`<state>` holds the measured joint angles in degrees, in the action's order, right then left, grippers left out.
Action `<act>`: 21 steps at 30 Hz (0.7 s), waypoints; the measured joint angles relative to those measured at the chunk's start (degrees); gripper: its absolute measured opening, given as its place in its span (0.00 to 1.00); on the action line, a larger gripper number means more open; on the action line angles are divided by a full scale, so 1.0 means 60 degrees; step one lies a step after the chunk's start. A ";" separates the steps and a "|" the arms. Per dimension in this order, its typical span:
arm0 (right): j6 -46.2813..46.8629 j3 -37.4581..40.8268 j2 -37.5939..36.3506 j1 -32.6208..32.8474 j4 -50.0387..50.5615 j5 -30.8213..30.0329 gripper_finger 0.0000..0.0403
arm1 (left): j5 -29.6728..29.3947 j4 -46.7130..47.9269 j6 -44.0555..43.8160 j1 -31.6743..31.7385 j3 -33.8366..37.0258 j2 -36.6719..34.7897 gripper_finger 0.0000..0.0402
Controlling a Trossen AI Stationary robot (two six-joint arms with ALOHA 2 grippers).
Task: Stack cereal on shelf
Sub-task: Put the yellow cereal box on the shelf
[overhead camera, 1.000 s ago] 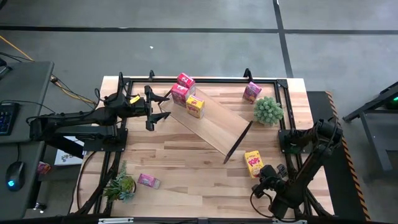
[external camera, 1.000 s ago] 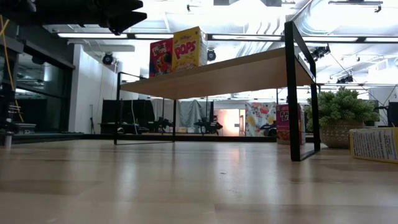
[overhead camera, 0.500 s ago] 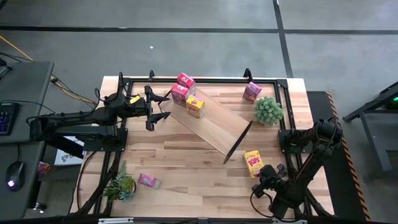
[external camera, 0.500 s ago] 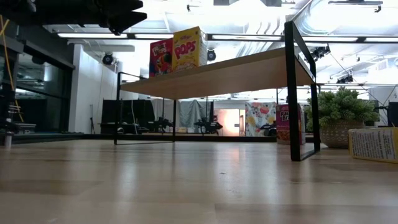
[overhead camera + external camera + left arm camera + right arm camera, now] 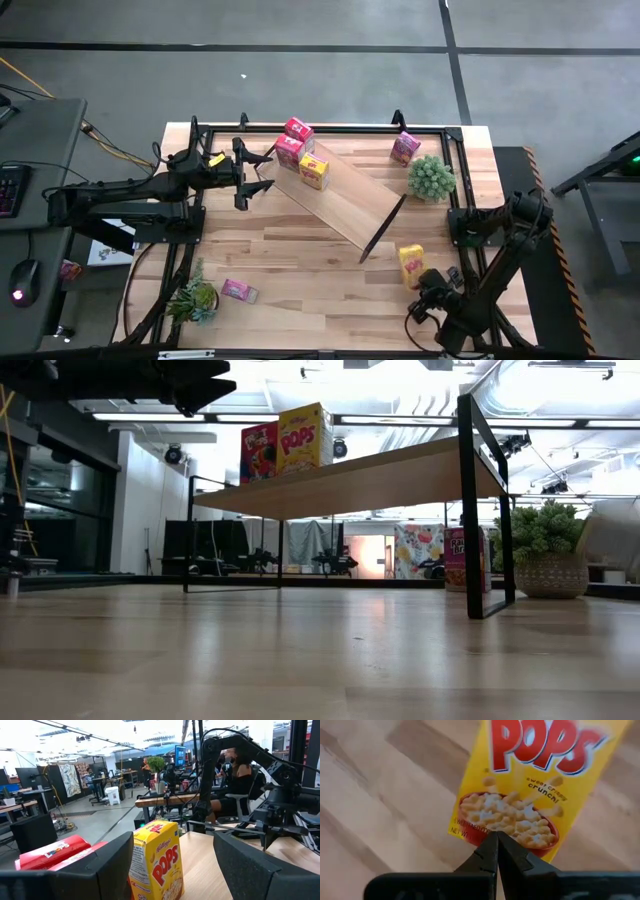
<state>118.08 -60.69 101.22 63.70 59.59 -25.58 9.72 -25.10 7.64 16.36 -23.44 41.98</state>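
Light wood makes up the shelf (image 5: 338,196), a long board on thin black end frames that lies slantwise across the butcher-block table (image 5: 300,270), running from the far left toward the near right. Bare tabletop stretches in front of it, and the low view shows open room under the board between its frames.

On the board's far-left end stand a red cereal box (image 5: 289,152) and, just beside it, a yellow box (image 5: 313,171) printed "POPS" with a small Kellogg's mark above, readable in the left wrist view (image 5: 156,861). Another red box (image 5: 298,129) sits just past that end, though whether it rests on the board or on the table is hard to tell from above. A magenta box (image 5: 404,148) stands at the far right edge, near a potted plant (image 5: 431,177) in a woven pot.

Near the right front, a second yellow box (image 5: 409,266) is lifted off the table; its front reads "POPS" and "sweet crispy crunch!". The right gripper (image 5: 432,292) is at its near end, fingers pressed together to hold it, their tips over the box's lower edge in the right wrist view (image 5: 496,851).

The left gripper (image 5: 256,172) hangs by the shelf's far-left end, fingers spread wide and empty. A small pink box (image 5: 238,291) lies near the front left, beside a second plant (image 5: 193,299).
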 joint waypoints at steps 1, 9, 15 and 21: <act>0.0058 0.0002 0.0001 0.0059 -0.0006 0.0105 0.00 | 0.0000 0.0000 0.0000 -0.0003 0.0000 0.0000 0.66; 0.0095 0.0022 0.0032 0.0216 -0.0044 0.0375 0.00 | 0.0000 0.0000 0.0000 -0.0003 0.0000 0.0000 0.66; 0.0091 0.0022 0.0028 0.0216 -0.0039 0.0342 0.00 | 0.0000 -0.0003 0.0000 0.0000 0.0000 0.0003 0.66; 0.0087 0.0022 0.0024 0.0216 -0.0036 0.0330 0.00 | 0.0000 -0.0004 0.0000 -0.0003 0.0000 0.0002 0.66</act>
<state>118.60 -60.55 101.36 64.99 59.38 -23.60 9.72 -25.12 7.64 16.34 -23.44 41.99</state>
